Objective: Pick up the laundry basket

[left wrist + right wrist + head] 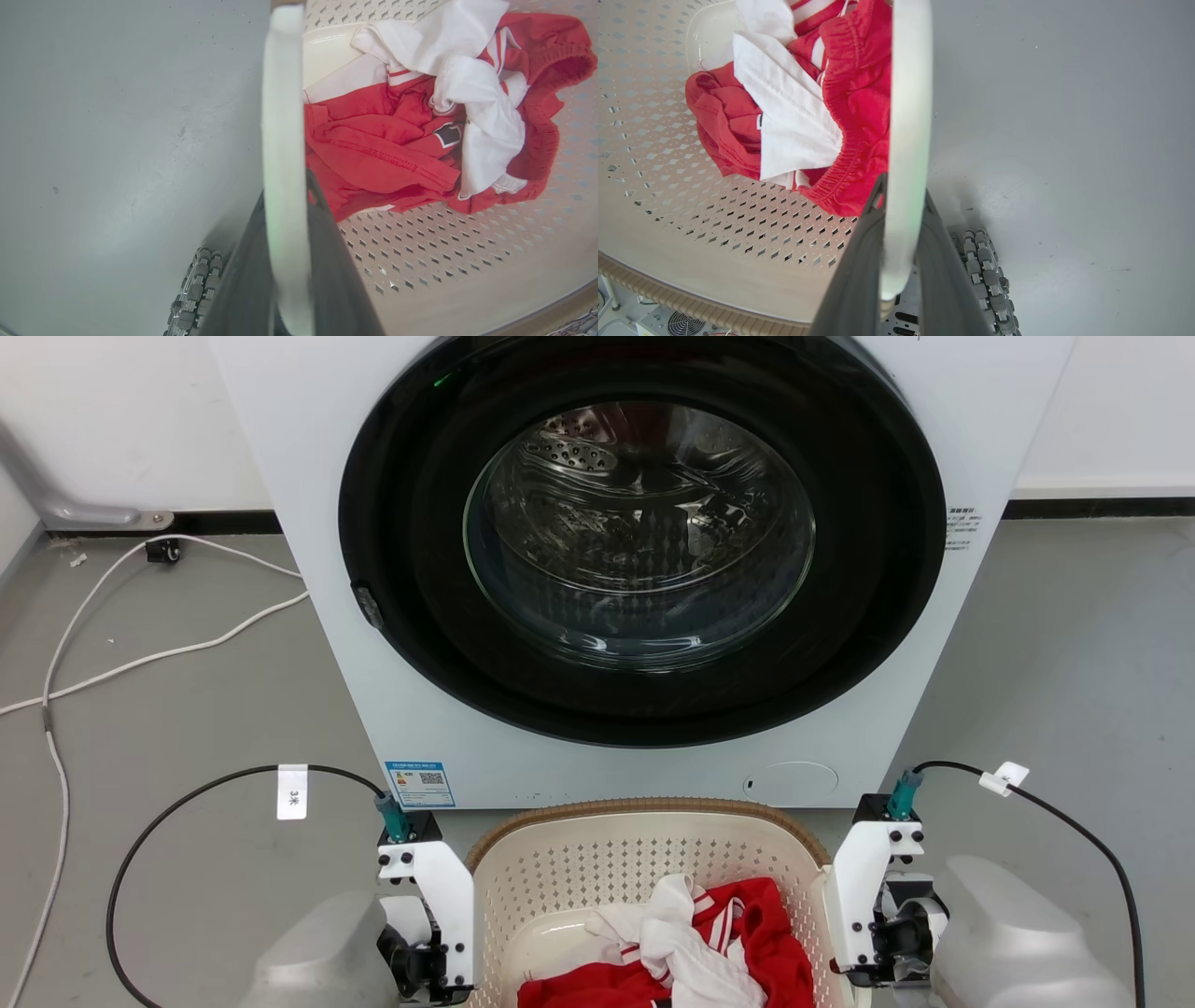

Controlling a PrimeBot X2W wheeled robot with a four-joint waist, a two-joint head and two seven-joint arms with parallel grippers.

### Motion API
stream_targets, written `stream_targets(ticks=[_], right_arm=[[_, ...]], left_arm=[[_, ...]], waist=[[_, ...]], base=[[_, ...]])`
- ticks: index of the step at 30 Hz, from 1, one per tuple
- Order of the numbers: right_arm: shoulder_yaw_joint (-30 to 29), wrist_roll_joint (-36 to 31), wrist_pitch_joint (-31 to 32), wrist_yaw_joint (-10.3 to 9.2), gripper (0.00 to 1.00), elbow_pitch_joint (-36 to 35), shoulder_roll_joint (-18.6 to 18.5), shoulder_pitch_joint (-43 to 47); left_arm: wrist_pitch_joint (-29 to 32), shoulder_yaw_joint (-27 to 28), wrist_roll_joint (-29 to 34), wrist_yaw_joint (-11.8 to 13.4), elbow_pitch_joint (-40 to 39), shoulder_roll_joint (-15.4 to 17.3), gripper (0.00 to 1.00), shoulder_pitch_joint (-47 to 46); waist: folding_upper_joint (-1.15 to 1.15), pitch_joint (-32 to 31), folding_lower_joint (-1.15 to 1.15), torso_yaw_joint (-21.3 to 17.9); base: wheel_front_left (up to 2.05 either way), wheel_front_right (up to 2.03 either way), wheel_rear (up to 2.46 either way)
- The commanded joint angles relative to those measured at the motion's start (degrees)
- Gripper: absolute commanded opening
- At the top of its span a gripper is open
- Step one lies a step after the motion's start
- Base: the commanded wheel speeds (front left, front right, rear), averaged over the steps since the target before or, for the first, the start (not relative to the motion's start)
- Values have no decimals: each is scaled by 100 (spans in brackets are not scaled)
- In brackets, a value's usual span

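The laundry basket (597, 868), cream perforated plastic with a brown woven-look rim, sits at the bottom middle of the head view, right in front of the washing machine. It holds crumpled red and white clothes (691, 933). My left gripper (286, 186) has its two dark fingers pressed on either side of the basket's white left handle (282, 93). In the same way, my right gripper (903, 186) is shut on the white right handle (910, 93). In the head view both wrists flank the basket and the fingers are hidden below them. I cannot tell whether the basket is off the floor.
The white front-loading washing machine (644, 569), its round door shut, stands close behind the basket. White cables (140, 653) trail over the grey floor at left. Black cables arc from both wrists. Bare grey floor (1064, 140) lies to either side of the basket.
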Motion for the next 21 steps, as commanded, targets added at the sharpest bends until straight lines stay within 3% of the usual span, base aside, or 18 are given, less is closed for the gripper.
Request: stream_targets(ticks=[1, 21], right_arm=[[-40, 22, -19, 95, 0, -101, 234, -98], [-127, -34, -33, 96, 0, -102, 248, -92]], left_arm=[[-34, -10, -77, -84, -143, -245, 0, -79], [-58, -94, -163, -84, -137, -248, 0, -72]], waist=[[0, 1, 0, 0], [0, 8, 0, -10]], base=[[0, 0, 0], [0, 0, 0]])
